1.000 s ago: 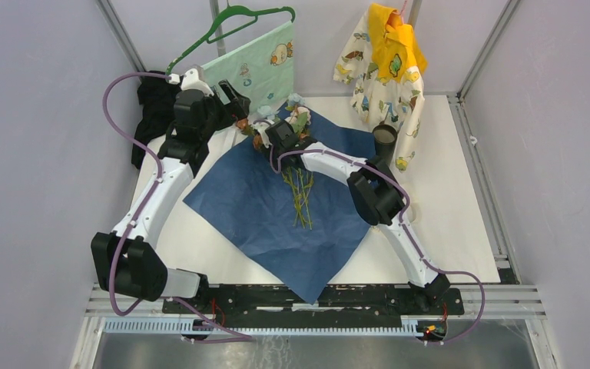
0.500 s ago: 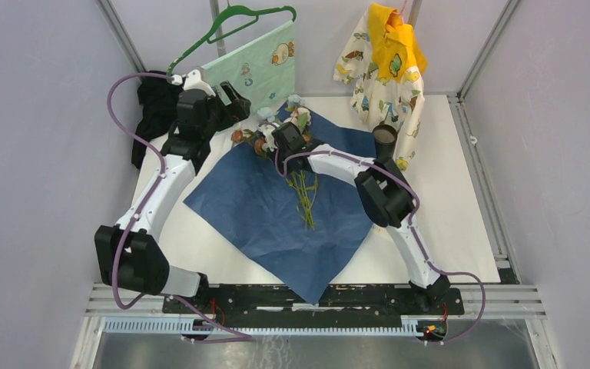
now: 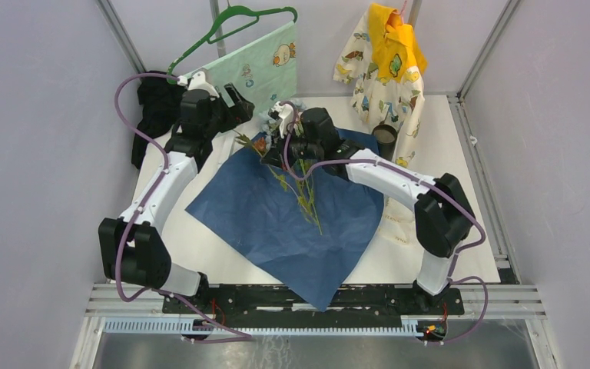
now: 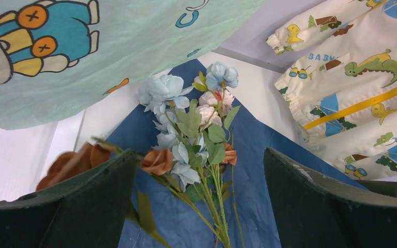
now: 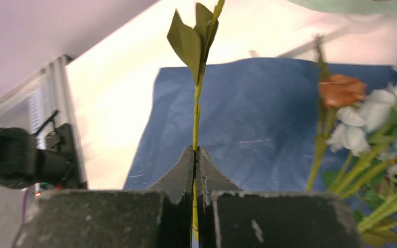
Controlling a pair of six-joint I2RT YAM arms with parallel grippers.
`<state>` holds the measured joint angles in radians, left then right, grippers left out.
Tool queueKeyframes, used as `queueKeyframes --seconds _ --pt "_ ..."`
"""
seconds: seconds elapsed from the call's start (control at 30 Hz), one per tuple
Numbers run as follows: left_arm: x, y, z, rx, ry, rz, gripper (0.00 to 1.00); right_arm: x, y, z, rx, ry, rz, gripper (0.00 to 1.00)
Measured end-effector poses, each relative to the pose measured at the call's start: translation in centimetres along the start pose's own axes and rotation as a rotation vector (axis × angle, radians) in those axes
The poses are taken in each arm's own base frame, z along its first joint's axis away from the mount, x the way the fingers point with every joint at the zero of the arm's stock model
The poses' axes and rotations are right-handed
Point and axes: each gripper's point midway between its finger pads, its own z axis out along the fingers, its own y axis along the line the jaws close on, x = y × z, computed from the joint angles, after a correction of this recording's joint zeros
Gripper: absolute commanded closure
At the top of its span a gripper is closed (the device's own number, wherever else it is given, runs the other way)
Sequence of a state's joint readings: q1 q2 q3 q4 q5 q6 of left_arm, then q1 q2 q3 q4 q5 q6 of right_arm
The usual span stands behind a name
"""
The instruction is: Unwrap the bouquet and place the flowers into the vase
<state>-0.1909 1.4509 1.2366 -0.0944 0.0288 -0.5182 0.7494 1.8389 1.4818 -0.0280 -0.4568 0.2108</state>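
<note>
The flowers point(image 4: 191, 129), at the far end of the spread blue paper point(image 3: 276, 223) on the desk point(image 3: 445, 177).
We see the right gripper point(image 5: 195, 155) pinched shut on one thin stem point(image 5: 197, 111), the left gripper point(image 3: 240, 100) wide open, empty. We judge the stems light and bendy, best held gently mid-stem.

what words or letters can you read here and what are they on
"BABY": on the body of the dinosaur-print garment, in blue capitals.
"C": a blue curved mark on the green cloth; it may be only part of a drawing.
Pale scrap on the table in the top view: faint marks, too small to read.
Nothing else shows any text.
</note>
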Motion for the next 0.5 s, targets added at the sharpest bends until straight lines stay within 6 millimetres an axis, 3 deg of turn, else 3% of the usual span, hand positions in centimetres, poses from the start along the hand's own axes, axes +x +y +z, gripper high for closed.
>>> queueKeyframes --seconds 0.33,0.5 --pt "1.4 0.2 0.8 0.013 0.037 -0.012 0.04 -0.7 4.4 -2.9 -0.225 -0.095 0.098 1.00" --pt "2.3 1.1 1.3 -0.009 0.058 -0.025 0.04 -4.5 7.1 -6.5 -0.278 -0.191 0.040 1.00"
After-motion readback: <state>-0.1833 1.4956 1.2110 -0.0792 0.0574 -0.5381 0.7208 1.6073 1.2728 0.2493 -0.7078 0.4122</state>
